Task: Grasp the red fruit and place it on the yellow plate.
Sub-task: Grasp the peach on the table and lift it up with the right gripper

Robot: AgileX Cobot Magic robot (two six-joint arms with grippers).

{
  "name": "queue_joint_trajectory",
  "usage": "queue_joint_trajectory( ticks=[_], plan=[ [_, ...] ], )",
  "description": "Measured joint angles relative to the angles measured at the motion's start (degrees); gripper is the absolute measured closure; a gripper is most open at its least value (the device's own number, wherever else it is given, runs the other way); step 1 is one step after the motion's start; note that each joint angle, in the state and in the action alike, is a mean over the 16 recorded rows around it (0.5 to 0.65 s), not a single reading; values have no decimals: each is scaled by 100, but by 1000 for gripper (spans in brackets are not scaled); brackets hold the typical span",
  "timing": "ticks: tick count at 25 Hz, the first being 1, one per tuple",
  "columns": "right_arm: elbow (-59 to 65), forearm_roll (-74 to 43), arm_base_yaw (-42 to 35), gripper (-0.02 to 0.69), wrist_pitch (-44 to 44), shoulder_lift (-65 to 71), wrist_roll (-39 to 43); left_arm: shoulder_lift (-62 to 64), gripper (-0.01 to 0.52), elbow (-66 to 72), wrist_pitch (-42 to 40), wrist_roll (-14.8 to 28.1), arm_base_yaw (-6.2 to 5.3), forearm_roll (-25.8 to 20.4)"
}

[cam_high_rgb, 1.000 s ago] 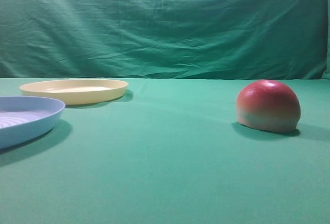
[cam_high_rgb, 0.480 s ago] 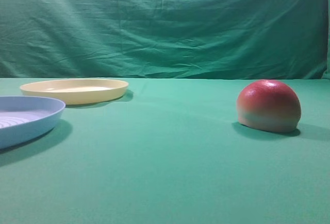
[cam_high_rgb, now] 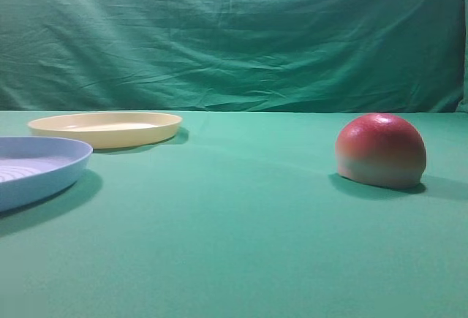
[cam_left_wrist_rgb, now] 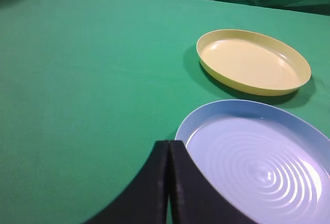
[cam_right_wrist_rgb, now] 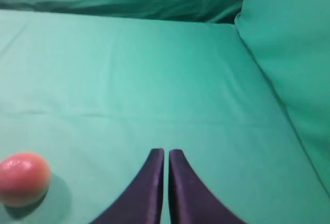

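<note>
The red fruit (cam_high_rgb: 380, 150) rests dome-up on the green cloth at the right of the exterior high view. It also shows at the lower left of the right wrist view, red fruit (cam_right_wrist_rgb: 21, 178). The yellow plate (cam_high_rgb: 106, 128) lies far left at the back; in the left wrist view the yellow plate (cam_left_wrist_rgb: 253, 62) is at the upper right. My right gripper (cam_right_wrist_rgb: 166, 153) is shut and holds nothing, well right of the fruit. My left gripper (cam_left_wrist_rgb: 169, 143) is shut and holds nothing, at the near rim of a blue plate. Neither arm shows in the exterior high view.
A light blue ridged plate (cam_high_rgb: 36, 168) sits at the left edge, in front of the yellow one; the same blue plate (cam_left_wrist_rgb: 260, 154) fills the lower right of the left wrist view. A green cloth backdrop (cam_high_rgb: 234, 36) hangs behind the table and rises at the right (cam_right_wrist_rgb: 289, 38).
</note>
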Motion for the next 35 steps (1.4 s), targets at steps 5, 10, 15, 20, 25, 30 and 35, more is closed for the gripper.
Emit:
queue_joint_trajectory(
  ticks=[5, 10, 15, 20, 25, 30, 35],
  plan=[
    [-528, 121, 496, 665, 774, 935, -233, 0, 514, 0, 0, 0, 0, 0],
    [-888, 213, 1087, 665, 1045, 1894, -288, 0, 514, 0, 0, 0, 0, 0],
    [-1050, 247, 1674, 635, 664, 2665, -273, 0, 514, 0, 0, 0, 0, 0],
    [-1081, 261, 2109, 480, 53, 3167, -256, 0, 514, 0, 0, 0, 0, 0],
    [-1089, 281, 2303, 278, -385, 3530, -246, 0, 514, 0, 0, 0, 0, 0],
    [-1102, 308, 2321, 88, -591, 3914, -235, 0, 514, 0, 0, 0, 0, 0],
    [-1116, 336, 2321, 9, -812, 4424, -225, 0, 514, 0, 0, 0, 0, 0]
  ],
)
